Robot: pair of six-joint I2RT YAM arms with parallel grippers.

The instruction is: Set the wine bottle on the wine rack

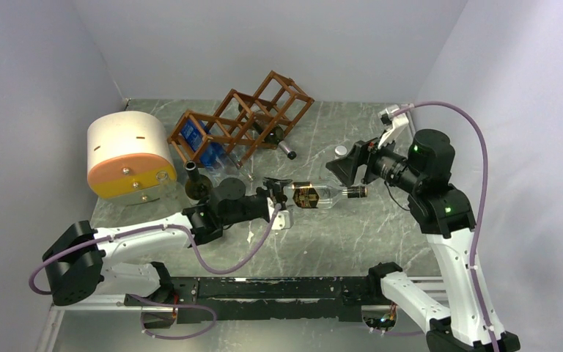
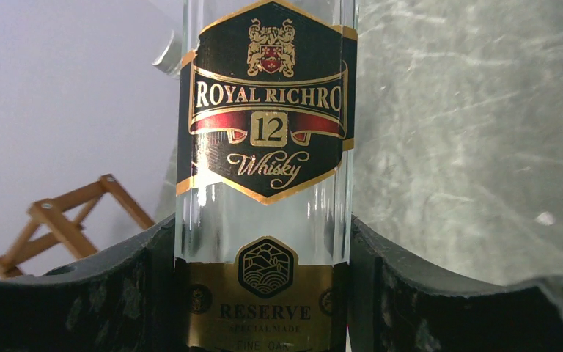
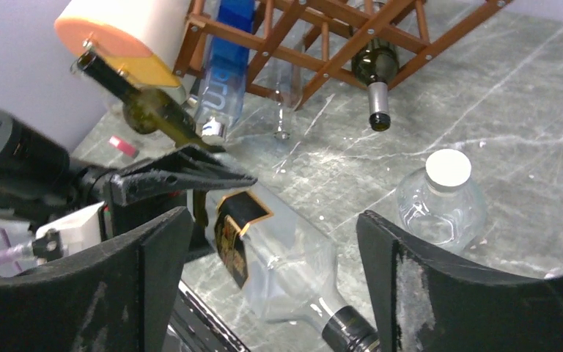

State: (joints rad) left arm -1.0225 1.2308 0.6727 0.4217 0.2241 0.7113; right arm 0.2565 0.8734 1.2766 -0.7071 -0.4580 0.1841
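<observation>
Wine bottle [image 1: 315,196] hangs level at centre, its base pinched in my left gripper [image 1: 277,198], closed on the glass, I judge so it can enter a cell lengthwise. My right gripper [image 3: 275,227] gapes beside the neck, holding nothing. The wine rack [image 1: 242,121] stands far, leftward.

top: high rear, looking down | left wrist: very close on bottle [image 2: 264,183] | right wrist: near, toward rack [image 3: 352,45] | all share bottle
</observation>
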